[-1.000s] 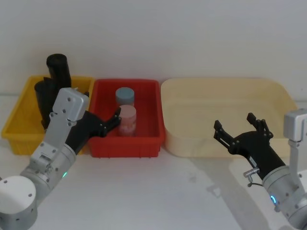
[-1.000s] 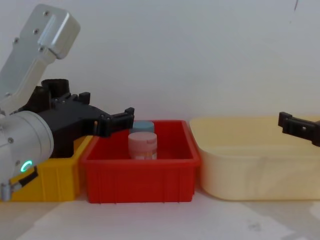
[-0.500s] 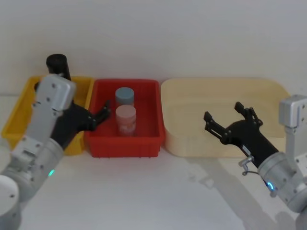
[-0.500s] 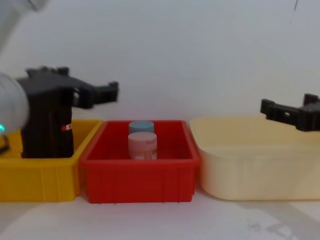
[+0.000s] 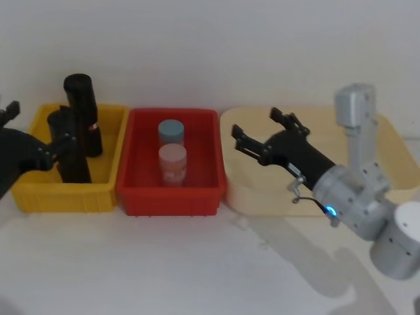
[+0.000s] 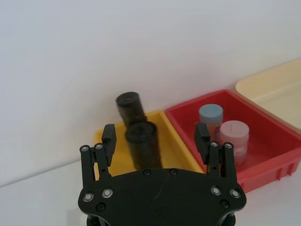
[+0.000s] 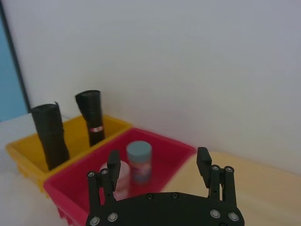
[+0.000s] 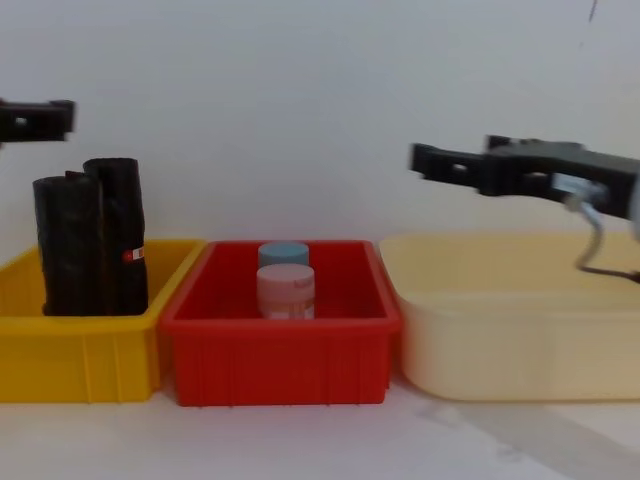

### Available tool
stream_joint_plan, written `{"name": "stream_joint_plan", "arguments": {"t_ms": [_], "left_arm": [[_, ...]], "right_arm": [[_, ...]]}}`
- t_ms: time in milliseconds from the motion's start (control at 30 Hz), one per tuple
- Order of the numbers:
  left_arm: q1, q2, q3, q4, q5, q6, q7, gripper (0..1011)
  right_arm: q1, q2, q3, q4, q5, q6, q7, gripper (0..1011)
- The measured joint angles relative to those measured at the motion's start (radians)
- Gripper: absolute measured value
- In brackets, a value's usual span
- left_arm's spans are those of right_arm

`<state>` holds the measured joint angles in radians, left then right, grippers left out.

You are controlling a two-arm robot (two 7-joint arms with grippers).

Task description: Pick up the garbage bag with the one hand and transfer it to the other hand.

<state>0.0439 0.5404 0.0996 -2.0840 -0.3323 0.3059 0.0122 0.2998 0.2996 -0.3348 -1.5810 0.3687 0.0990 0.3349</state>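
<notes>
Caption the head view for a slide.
Left tool open beside the garbage bag in the yellow bin; right tool open above the cream tray.

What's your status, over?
Left gripper open, facing garbage bag, no grip yet. Right gripper open over beige tub. Bag upright in yellow bin; tagged roll close beside it.

**Garbage bag parked upright in the yellow bin, both grippers spread open**

The garbage bag (image 5: 71, 157), a slim untagged roll of crinkled black plastic, is seen standing upright toward the front of the yellow bin (image 5: 39, 197). The left gripper (image 5: 38, 128) is held open at the bin's left end. In the chest view its finger is seen above the roll's top. The right gripper (image 5: 256, 126), with a blue ring lit on its silver wrist, is held open in the air well off to the right, fingers pointed toward the bag.
</notes>
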Motion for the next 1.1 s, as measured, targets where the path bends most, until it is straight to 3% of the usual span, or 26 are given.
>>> {"name": "stream_joint_plan", "arguments": {"t_ms": [200,367,733,1100], "left_arm": [[-0.001,0.031,-0.062,0.027,-0.05,-0.011,-0.066,1001],[-0.035,0.05,-0.077,0.087,-0.082,-0.038,-0.132,1001],[-0.114,0.056,-0.059,0.214,-0.11,-0.094,-0.239,1002],[-0.16,0.034,-0.041,0.315,-0.113,-0.124,-0.275,1001]], "right_arm": [[0.11,-0.048,-0.056,0.088,-0.009,0.031,0.028,1000],[0.175,-0.078,-0.092,0.144,-0.017,0.054,0.041,999],[0.259,-0.112,-0.145,0.224,-0.024,0.097,0.058,1000],[0.288,-0.119,-0.174,0.257,-0.022,0.123,0.069,1000]]}}
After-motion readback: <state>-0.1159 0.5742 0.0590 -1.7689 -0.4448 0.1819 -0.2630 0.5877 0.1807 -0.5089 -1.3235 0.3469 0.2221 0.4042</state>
